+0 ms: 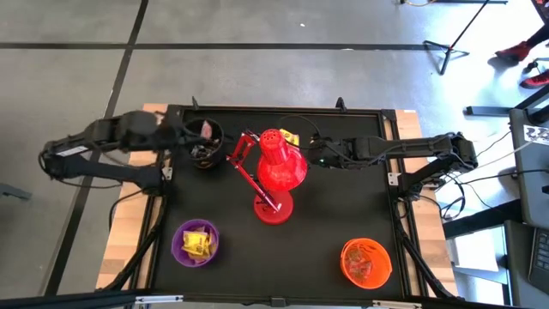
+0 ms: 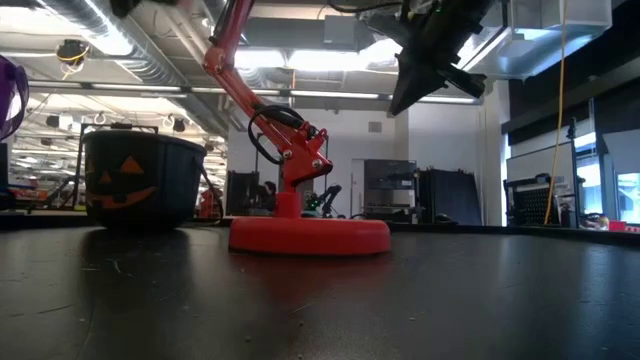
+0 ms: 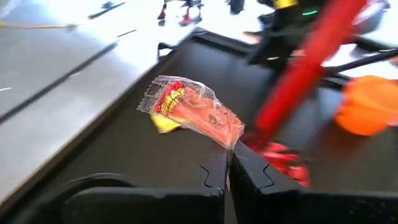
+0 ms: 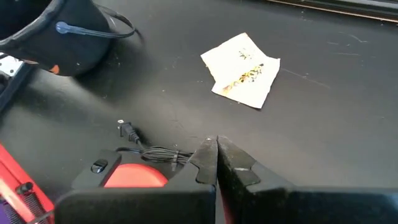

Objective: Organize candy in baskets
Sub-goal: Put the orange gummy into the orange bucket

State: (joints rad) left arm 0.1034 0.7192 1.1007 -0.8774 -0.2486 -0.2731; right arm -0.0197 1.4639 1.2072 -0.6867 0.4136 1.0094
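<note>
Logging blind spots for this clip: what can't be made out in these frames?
High view: black bucket's contents, hidden under the left gripper and its held candy.
High view: orange bucket's contents, too small to count.
High view: yellow candy, partly hidden by the lamp.
Low view: purple bucket, cut off at the left edge.

Bright overhead ceiling lights (image 2: 330, 58) glare at the top of the low view; motion blur smears the left wrist view's background.
</note>
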